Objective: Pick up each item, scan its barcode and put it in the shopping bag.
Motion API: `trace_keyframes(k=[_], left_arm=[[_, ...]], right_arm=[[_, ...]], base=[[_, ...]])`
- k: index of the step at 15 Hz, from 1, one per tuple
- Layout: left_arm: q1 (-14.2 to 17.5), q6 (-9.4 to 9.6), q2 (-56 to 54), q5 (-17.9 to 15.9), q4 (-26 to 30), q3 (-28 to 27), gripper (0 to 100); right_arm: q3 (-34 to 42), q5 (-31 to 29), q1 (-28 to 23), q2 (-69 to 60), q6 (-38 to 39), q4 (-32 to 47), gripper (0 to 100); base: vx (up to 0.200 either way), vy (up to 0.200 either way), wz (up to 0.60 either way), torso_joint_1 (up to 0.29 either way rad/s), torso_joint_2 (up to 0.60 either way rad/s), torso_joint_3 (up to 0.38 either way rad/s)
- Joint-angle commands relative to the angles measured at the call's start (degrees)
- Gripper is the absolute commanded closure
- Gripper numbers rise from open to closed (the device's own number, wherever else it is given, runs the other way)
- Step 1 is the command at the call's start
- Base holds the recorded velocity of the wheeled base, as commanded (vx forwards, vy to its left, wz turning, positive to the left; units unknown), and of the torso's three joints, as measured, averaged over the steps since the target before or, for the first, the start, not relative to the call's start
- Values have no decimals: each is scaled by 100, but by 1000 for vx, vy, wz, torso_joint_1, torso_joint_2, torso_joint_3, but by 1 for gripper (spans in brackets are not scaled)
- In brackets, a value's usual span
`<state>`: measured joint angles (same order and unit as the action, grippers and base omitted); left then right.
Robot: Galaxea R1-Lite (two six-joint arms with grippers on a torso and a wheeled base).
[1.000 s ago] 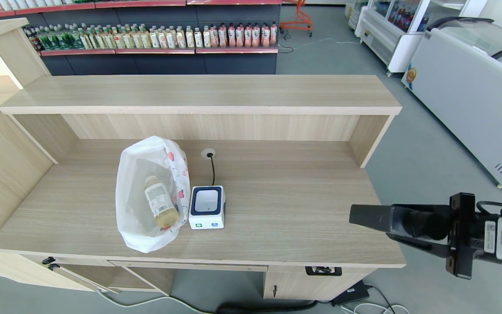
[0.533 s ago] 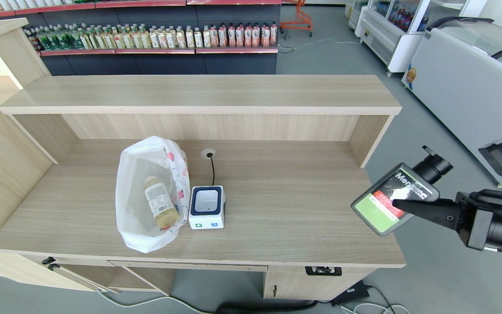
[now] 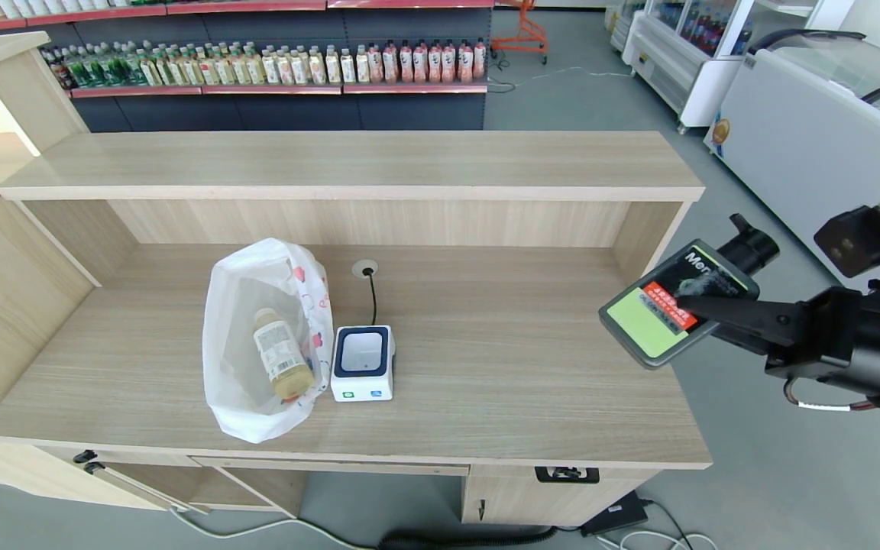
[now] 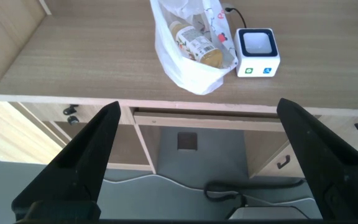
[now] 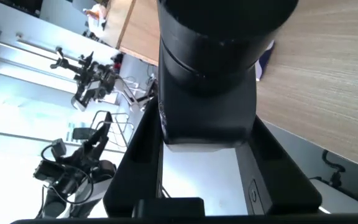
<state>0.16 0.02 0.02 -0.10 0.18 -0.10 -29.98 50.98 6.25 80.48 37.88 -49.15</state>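
The desk (image 3: 532, 359) first: its whole right half is bare wood, so you've got a wide open lane inward from the right edge. The shopping bag (image 3: 237, 382) stands near the front edge, left of centre, mouth slumped open. Now the news: your right gripper (image 3: 696, 305) has climbed from down by the front right corner and is clamped on a flat dark bottle (image 3: 642, 327), green-and-red label showing, hanging just off the right edge. So the pick looks done and scanning comes next, I'd say, though I can't see where its barcode sits. The scanner (image 3: 363, 363) is just beside the bag's right side, window facing up. Going in, mind the raised shelf along the back and its side panel at the back right corner. One drink bottle (image 3: 282, 353) already lies in the bag. Your left gripper (image 4: 194, 162) hangs spread wide, holding nothing, out beyond the front edge.
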Motion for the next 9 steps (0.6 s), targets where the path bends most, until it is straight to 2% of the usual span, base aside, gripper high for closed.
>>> trace_keyframes(k=[1, 4, 9], left_arm=[[2, -2, -2, 1, -1, 1, 0], [2, -2, -2, 1, -1, 1, 0], [2, -20, -2, 1, -1, 1, 0]], right_arm=[[9, 0, 7, 108, 9, 2, 100], [80, 8, 16, 108, 9, 11, 100], [97, 0, 60, 108, 18, 11, 100]], base=[[0, 0, 0, 0, 0, 0], [0, 0, 0, 0, 0, 0], [0, 200, 0, 1, 3, 1]])
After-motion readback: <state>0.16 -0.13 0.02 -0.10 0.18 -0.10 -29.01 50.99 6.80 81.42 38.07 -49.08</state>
